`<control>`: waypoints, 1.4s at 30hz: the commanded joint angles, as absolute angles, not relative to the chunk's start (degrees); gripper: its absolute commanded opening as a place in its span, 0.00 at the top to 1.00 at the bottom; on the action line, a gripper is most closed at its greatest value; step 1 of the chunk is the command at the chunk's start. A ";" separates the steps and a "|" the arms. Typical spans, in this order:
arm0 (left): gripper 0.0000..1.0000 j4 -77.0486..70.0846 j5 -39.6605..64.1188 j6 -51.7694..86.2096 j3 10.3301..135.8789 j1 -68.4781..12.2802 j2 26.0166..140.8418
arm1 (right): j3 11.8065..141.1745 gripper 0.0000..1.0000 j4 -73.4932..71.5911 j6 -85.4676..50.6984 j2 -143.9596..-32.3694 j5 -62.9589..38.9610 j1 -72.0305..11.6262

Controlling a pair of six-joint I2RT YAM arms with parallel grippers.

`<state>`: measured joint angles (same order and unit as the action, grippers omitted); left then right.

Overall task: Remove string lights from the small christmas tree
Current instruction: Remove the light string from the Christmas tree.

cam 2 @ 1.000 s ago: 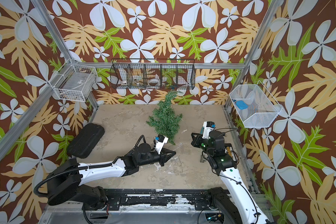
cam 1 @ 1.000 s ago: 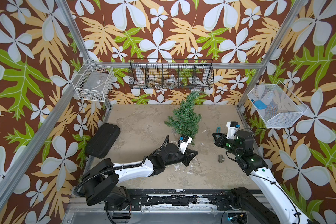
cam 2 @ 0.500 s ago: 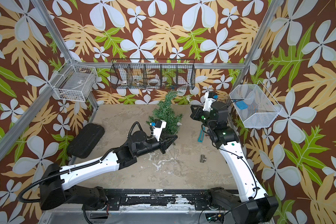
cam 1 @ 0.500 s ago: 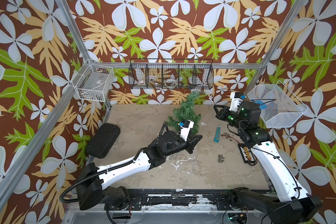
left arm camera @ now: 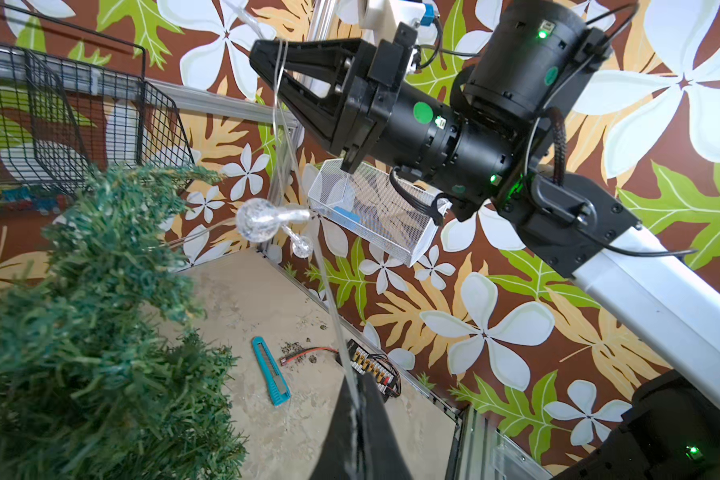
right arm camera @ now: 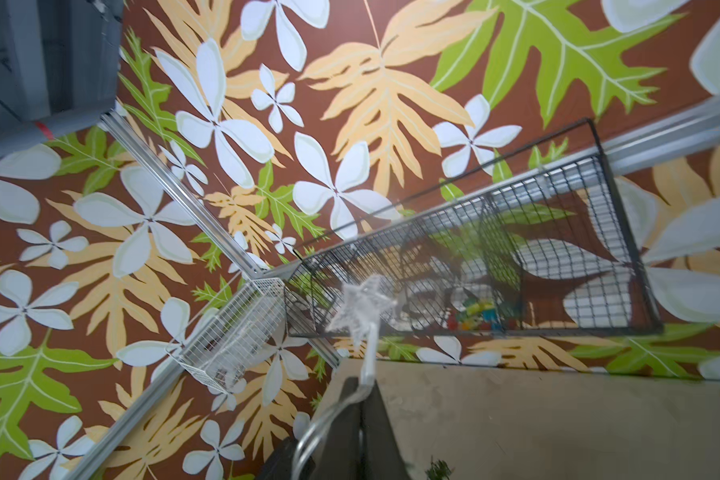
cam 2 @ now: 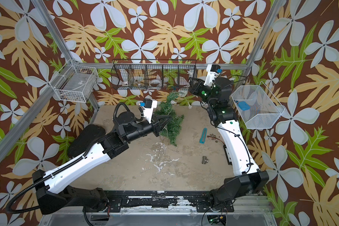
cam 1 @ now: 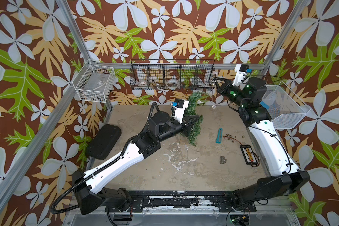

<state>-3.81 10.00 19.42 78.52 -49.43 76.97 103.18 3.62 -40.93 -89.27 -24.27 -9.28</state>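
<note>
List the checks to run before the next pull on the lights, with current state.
1. Right gripper shut on lights: ok, wire pinched at its tip.
2. Left gripper shut on lights: ok, wire runs into its closed fingers.
3. Lights off tree: not ok; a strand runs from the bulbs into the branches.
4. Tree base seated: cannot tell, base hidden.
5. Right gripper clear of black basket: cannot tell; tip sits right at its end.
6. Cutter clear of tree: ok, lies apart.
</note>
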 commanded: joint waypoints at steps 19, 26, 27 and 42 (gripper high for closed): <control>1.00 4.32 21.46 18.33 80.58 -45.35 79.46 | 113.40 0.99 1.86 -36.55 -98.14 -16.08 -8.78; 1.00 4.39 23.20 18.68 81.81 -45.33 81.64 | 102.93 0.99 0.52 -35.35 -92.58 -12.28 -4.85; 1.00 4.39 23.50 18.86 82.20 -45.35 81.96 | 102.66 0.99 0.03 -35.69 -92.59 -12.24 -4.34; 1.00 7.66 23.12 17.58 86.60 -44.60 83.96 | 138.57 1.00 0.35 -45.09 -117.19 -19.73 -6.08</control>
<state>-0.49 13.54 19.14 86.94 -44.40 85.47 133.03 8.21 -42.44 -113.58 -33.76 -5.93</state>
